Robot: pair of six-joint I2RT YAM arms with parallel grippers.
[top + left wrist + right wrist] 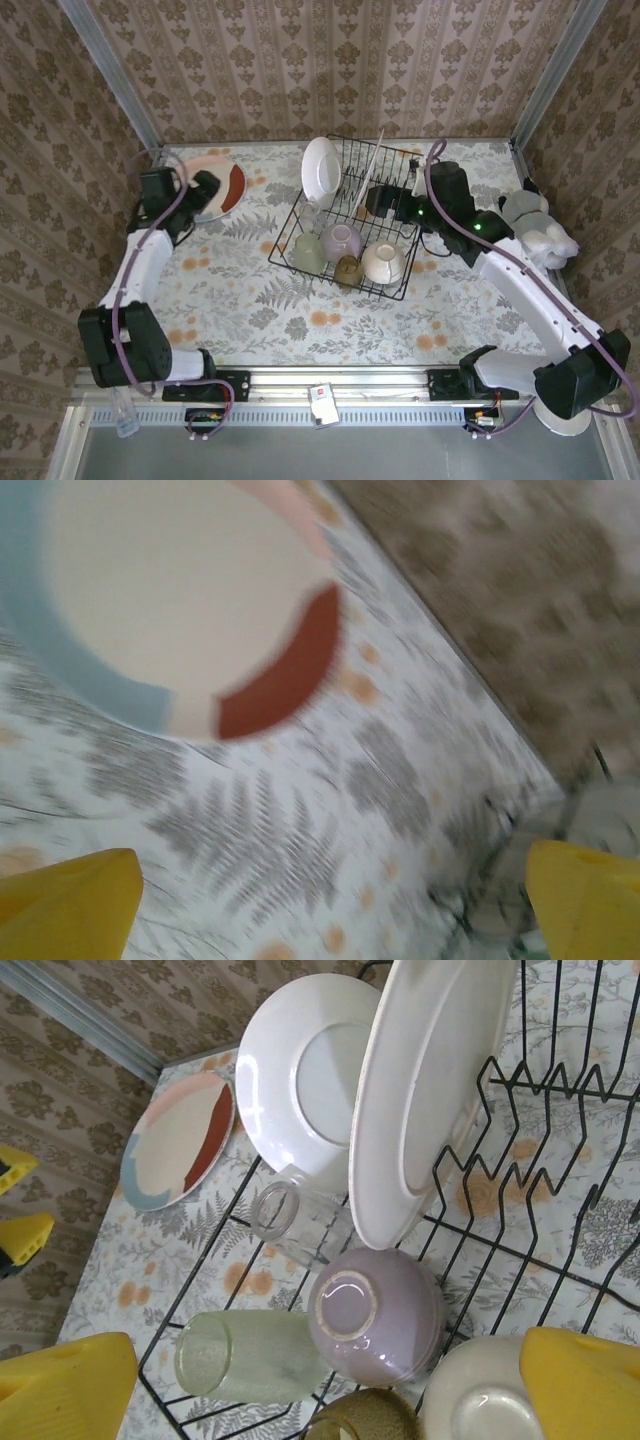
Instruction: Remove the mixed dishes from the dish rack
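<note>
Advisedly, right gripper [320,1390], jaws wide and empty, should straddle squarely the right-hand upright plate [430,1090]; left gripper [325,900] likewise agape, empty.

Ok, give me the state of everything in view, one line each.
Dish rack, loaded.
Two white plates, upright in slots.
Coloured plate, flat on table, outside rack.
Lilac bowl, upside down in rack.
Cream bowl, upside down in rack.
Two tumblers, upside down in rack.
Amber cup, in rack, orientation unclear.
Left gripper, open, empty.
Right gripper, open, empty.
</note>
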